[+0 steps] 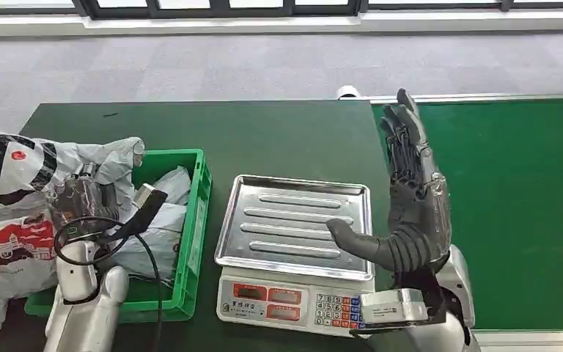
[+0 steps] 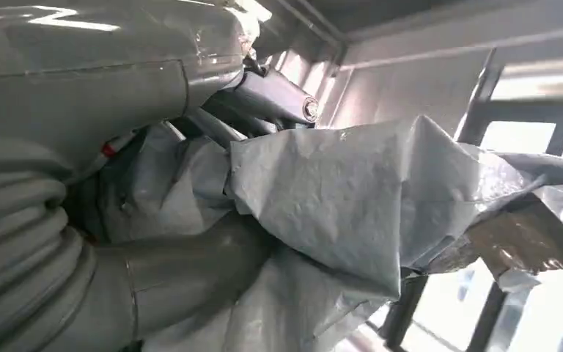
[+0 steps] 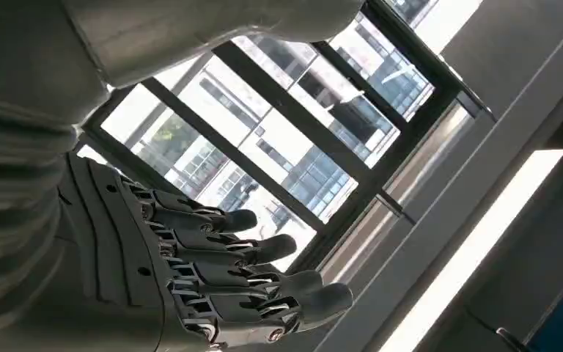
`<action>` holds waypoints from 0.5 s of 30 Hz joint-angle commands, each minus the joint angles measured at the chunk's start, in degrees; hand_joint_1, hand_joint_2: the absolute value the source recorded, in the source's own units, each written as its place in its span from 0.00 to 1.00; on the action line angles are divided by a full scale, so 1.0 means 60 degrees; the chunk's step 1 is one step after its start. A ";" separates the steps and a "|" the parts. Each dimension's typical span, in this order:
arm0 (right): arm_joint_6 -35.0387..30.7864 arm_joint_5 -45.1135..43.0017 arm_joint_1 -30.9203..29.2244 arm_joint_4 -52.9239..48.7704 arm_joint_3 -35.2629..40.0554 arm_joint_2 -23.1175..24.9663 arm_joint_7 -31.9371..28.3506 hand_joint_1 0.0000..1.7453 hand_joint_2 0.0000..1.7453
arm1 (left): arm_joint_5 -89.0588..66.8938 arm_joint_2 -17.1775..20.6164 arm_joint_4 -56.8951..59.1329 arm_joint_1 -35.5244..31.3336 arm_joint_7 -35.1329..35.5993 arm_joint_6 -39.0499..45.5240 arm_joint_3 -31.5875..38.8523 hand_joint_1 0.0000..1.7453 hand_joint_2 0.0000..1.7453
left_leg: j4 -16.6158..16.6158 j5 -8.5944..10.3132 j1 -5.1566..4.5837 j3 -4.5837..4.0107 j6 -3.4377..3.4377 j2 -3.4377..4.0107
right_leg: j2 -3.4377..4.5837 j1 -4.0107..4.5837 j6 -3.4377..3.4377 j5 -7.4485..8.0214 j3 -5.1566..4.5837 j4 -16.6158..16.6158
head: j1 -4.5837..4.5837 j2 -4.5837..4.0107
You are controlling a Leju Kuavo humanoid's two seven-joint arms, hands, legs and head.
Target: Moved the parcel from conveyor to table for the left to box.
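The right robot hand [image 1: 410, 198] is raised above the right edge of the scale [image 1: 297, 249], with the palm turned toward the left and the fingers [image 1: 403, 125] extended upward and slightly spread. The thumb [image 1: 352, 238] projects sideways over the steel weighing pan [image 1: 293, 220]. This robot hand holds nothing and is fully open. In the right wrist view the fingers [image 3: 249, 249] are straight and apart against a window.

The left robot hand [image 1: 84, 198] is positioned over the left side of the green crate [image 1: 194, 220]. Its fingers are wrapped in the crumpled grey film of the parcel [image 1: 110, 165], which it grips at the upper end. The left wrist view shows the parcel [image 2: 337, 198] pressed against the left robot hand [image 2: 168, 271], with a brown taped patch at one end. The parcel hangs above the crate, at the crate's left rim.

The crate stands on the dark green table [image 1: 264, 132], just beside the left edge of the scale, and holds further grey bags [image 1: 161, 220]. A large white printed bag [image 1: 7, 213] lies against the crate's left side. The conveyor [image 1: 513, 205], with its bright green belt, adjoins the right edge of the table. The rear half of the table is bare. The scale's keypad [image 1: 337, 312] faces the robot at the near table edge.
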 commanded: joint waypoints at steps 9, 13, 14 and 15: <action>0.0603 -0.0218 -0.1115 0.1005 0.0263 -0.0156 0.0181 0.00 1.00 | -0.0801 0.0212 0.3776 -0.1132 0.0738 -0.1729 0.0922 1.00 1.00 | -0.0034 0.0022 0.0018 0.0006 -0.0015 0.0018 | 0.0004 0.0018 -0.0008 0.0032 0.0008 -0.0045 | 0.0000 0.0000; 0.0460 -0.0124 -0.1153 0.1163 0.0349 -0.0041 0.0187 0.00 1.00 | 0.0257 -0.0131 0.3354 -0.1262 0.0453 -0.0271 0.1403 0.00 0.00 | -0.0020 0.0014 0.0012 0.0006 -0.0012 0.0002 | -0.0008 0.0012 -0.0007 0.0019 0.0008 -0.0025 | 0.0000 0.0000; 0.0343 -0.0083 -0.1151 0.1196 0.0399 -0.0017 0.0202 0.00 1.00 | 0.1485 -0.0253 0.2757 -0.1111 -0.0273 0.0157 0.1487 0.00 0.00 | -0.0018 0.0016 0.0017 -0.0003 -0.0016 0.0006 | -0.0005 0.0017 -0.0007 0.0022 0.0001 -0.0026 | 0.0000 0.0000; 0.0241 -0.0048 -0.1148 0.1212 0.0423 0.0000 0.0224 0.00 1.00 | 0.2724 -0.0380 0.2077 -0.0926 -0.0861 0.0243 0.1467 0.00 0.00 | -0.0024 0.0018 0.0021 0.0000 -0.0017 0.0010 | -0.0004 0.0020 -0.0007 0.0026 0.0005 -0.0035 | 0.0000 0.0000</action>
